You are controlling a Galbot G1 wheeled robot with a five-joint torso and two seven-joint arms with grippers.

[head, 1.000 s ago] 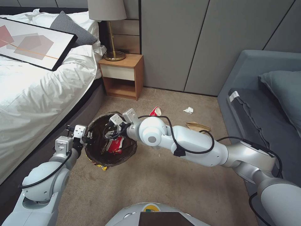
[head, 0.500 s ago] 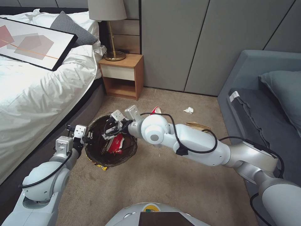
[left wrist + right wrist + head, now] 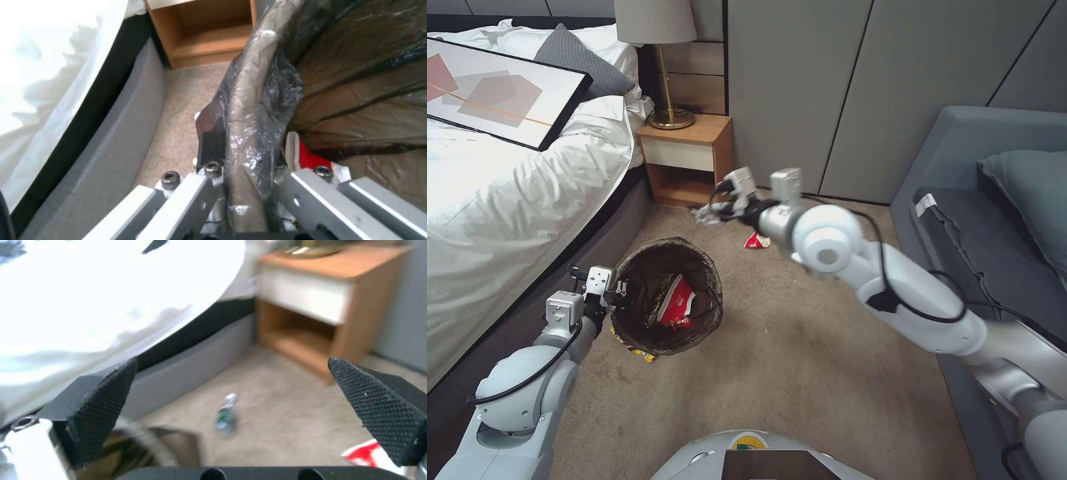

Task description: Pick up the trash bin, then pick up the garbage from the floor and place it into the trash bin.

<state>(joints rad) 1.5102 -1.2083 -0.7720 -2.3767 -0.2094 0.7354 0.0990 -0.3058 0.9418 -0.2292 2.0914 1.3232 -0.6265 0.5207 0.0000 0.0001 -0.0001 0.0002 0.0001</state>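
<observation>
We can read no text, label, brand or number anywhere here; the red-and-white wrapper in the trash bin carries print too small for us to make out.

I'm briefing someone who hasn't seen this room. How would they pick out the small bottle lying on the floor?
Start at the wooden nightstand beside the bed. On the carpet in front of it, near the bed's grey base, lies the small plastic bottle. Its green label and pale cap set it apart from the red-and-white wrapper lying farther from the bed.
</observation>
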